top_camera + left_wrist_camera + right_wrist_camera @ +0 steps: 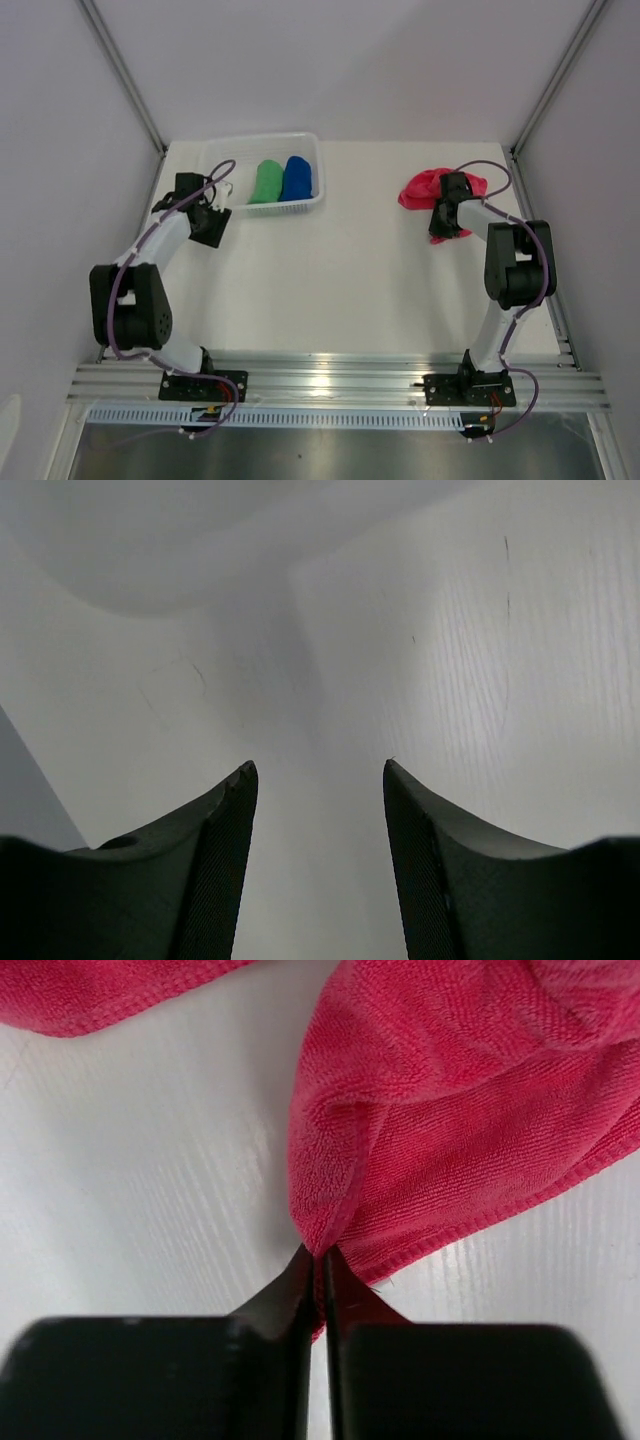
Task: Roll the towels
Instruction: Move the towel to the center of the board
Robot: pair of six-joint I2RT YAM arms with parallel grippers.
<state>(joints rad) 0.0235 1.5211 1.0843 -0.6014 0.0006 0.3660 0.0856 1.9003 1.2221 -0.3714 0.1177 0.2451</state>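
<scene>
White table [350, 275]: pink-red towel [450, 1110] fold pinched between right tool [318, 1256] tips.

Two towels [266, 182] in basket [245, 160], rear left; third towel [422, 187] on table [340, 280], rear right.

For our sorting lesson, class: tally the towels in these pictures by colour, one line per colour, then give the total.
Green towel: 1
Blue towel: 1
Pink-red towel: 1
Total: 3
</scene>
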